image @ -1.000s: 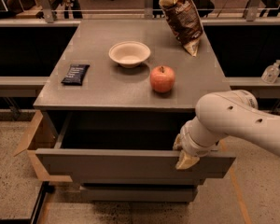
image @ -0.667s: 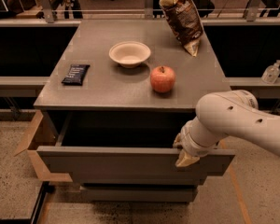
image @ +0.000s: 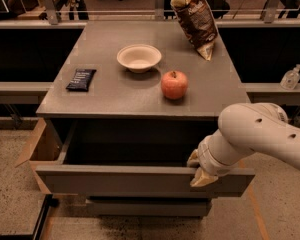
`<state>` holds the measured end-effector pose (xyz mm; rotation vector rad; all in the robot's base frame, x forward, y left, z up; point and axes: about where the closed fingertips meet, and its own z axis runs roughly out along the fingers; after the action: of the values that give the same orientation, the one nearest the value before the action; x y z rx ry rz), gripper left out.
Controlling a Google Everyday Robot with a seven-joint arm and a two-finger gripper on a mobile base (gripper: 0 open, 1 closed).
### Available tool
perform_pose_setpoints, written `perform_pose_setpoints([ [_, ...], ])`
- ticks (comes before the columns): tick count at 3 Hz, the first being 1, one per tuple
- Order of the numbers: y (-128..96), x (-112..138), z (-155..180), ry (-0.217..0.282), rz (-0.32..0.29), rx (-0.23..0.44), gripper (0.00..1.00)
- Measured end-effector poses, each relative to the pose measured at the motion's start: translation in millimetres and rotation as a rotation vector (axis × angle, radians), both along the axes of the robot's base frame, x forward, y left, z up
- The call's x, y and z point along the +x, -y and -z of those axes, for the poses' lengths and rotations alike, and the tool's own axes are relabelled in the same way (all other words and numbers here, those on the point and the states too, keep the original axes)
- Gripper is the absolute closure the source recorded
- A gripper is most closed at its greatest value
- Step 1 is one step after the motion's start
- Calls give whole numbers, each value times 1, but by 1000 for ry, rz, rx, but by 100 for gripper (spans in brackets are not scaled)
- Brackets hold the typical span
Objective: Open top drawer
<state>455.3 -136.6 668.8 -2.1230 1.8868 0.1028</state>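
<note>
The top drawer (image: 130, 181) is a wide matte grey drawer with a flat handleless front. It stands pulled well out from under the grey cabinet top (image: 115, 96), and its dark box interior shows. My gripper (image: 197, 170) is at the right part of the drawer's front, at the upper rim, on the end of my white arm (image: 260, 139). One beige fingertip hangs over the front face and another sits just inside the rim. A narrower grey drawer front (image: 145, 206) shows below, closed.
On the cabinet top stand a cream bowl (image: 139, 57), a red apple (image: 174, 84), a dark flat packet (image: 81, 79) at the left and a brown chip bag (image: 196, 19) at the back right. A cardboard box (image: 37, 151) stands left of the drawer. A clear bottle (image: 291, 77) is at the right.
</note>
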Motion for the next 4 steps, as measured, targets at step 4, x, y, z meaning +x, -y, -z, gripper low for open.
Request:
perform_pose_setpoints([
  [4, 19, -64, 6, 21, 81, 21, 100],
])
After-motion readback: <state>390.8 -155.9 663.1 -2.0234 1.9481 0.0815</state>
